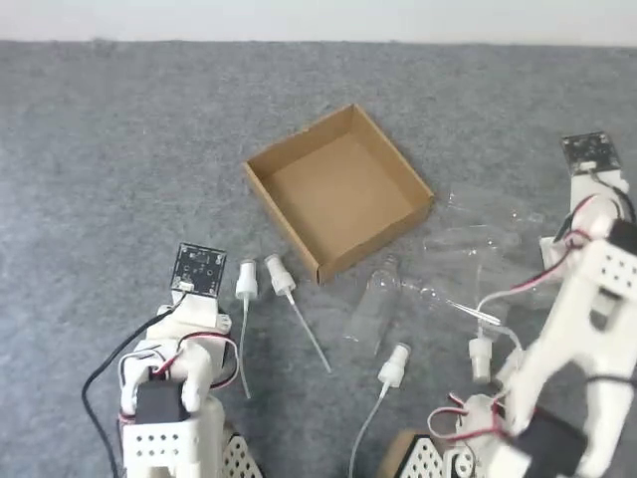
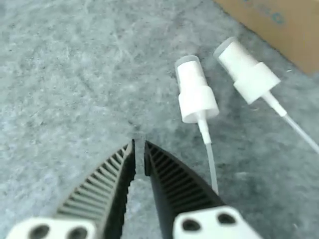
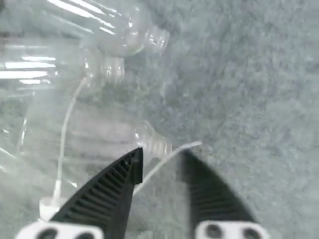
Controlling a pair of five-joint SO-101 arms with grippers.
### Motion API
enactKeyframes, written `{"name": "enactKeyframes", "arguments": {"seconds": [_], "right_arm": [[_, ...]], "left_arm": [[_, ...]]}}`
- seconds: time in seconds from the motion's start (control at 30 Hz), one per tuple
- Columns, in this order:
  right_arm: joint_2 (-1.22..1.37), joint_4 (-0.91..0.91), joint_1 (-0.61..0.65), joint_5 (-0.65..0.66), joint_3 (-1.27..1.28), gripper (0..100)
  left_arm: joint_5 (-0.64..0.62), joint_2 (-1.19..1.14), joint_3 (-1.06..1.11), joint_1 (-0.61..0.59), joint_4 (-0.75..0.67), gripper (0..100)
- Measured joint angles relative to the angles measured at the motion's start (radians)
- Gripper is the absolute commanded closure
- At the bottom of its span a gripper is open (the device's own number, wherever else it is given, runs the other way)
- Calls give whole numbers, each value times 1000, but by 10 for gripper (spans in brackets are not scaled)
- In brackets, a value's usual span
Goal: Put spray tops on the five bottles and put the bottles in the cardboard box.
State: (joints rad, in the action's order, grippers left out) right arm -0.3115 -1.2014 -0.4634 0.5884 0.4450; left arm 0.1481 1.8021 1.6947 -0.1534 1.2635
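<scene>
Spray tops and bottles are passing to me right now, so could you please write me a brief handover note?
Left end effector: shut, empty, over the table just short of two spray tops.
Right end effector: open, empty, over one bottle at its neck and a loose dip tube.
The bottles lie uncapped beside the cardboard box, on the right arm's side, with more spray tops near them.
Done: nothing; the box is empty.
Left: cap all five bottles, then box them.
</scene>
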Motion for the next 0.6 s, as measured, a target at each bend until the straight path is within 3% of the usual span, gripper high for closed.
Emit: {"name": "enactKeyframes", "arguments": {"seconds": [0.1, 0.33, 0.6], "right_arm": [[107, 0, 31, -64, -89, 688], [276, -92, 127, -324, -267, 754], [252, -203, 92, -367, -169, 719]], "left_arm": [[0, 0, 0, 3, 0, 973], [0, 0, 0, -9, 0, 973], [0, 0, 0, -6, 0, 973]]}}
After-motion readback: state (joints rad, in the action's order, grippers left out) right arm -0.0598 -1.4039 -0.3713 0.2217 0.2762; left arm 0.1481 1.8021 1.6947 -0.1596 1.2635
